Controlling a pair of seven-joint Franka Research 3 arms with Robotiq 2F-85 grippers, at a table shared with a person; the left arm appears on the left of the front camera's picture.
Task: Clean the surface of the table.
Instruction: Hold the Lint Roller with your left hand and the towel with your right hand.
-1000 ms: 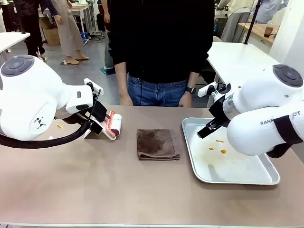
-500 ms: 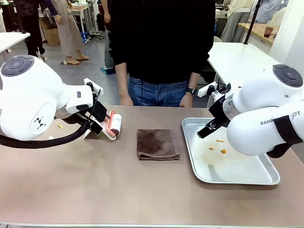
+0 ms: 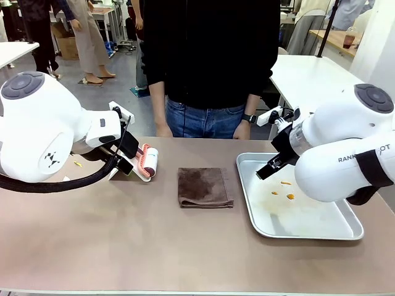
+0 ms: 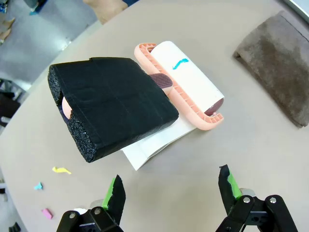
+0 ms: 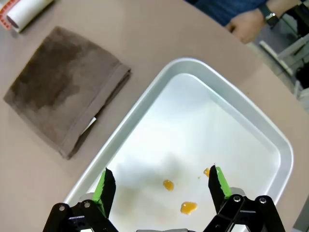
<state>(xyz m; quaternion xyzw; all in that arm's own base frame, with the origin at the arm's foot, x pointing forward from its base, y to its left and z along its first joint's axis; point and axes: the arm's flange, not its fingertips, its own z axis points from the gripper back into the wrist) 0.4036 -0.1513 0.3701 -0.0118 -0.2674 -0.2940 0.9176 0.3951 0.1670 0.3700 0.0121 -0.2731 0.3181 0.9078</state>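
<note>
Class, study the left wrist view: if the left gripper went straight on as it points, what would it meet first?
Probably the black foam handle of the lint roller, lying just ahead of the open left gripper. Depth is unclear, so the white sheet under it could come first.

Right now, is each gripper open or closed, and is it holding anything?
Left gripper: open, empty, close to the lint roller.
Right gripper: open, empty, over the tray.

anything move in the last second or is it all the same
Nothing visibly changed. The left hand is open by the lint roller, the right hand open over the tray, the cloth folded on the table.
</note>
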